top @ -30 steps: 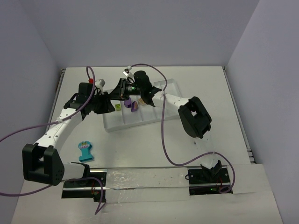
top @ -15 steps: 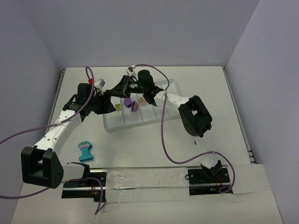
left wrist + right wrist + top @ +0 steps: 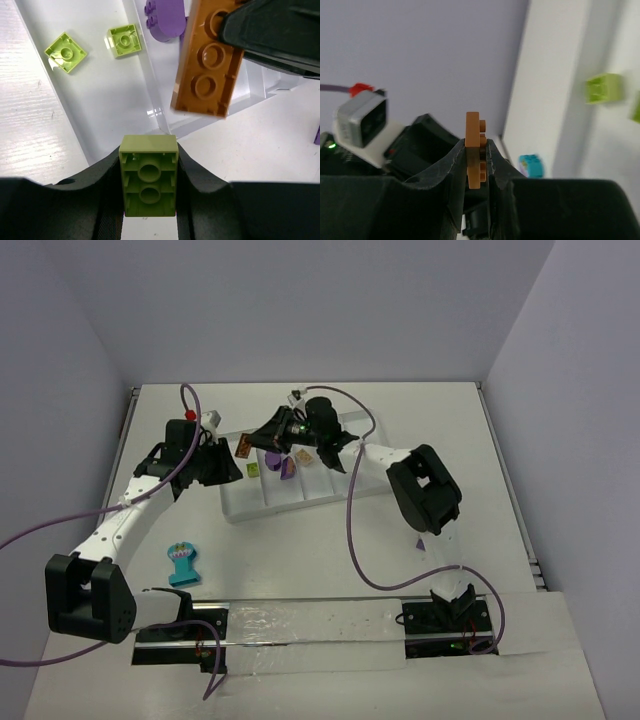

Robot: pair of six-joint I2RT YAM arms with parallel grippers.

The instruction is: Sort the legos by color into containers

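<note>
My left gripper (image 3: 148,156) is shut on a lime green lego (image 3: 148,175), held just off the near-left end of the white tray (image 3: 240,510). My right gripper (image 3: 476,150) is shut on a flat orange-brown lego (image 3: 207,60), which hangs tilted above the tray's left compartments, close in front of the left gripper (image 3: 230,468). Two small lime green legos (image 3: 65,51) (image 3: 124,40) lie in the leftmost container. Purple legos (image 3: 280,462) sit in a container beside it, and a tan one (image 3: 302,453) lies further right. A teal comb-like lego (image 3: 183,563) lies on the table.
The two grippers' tips are very close together over the tray's left end. A small purple piece (image 3: 420,543) lies on the table by the right arm's elbow. Purple cables loop over the table. The arms' bases stand on a foil strip (image 3: 300,625) at the near edge.
The right gripper has turned a little and moved slightly right, away from the left gripper, keeping the orange-brown lego over the tray's left end. The left arm has barely moved.
</note>
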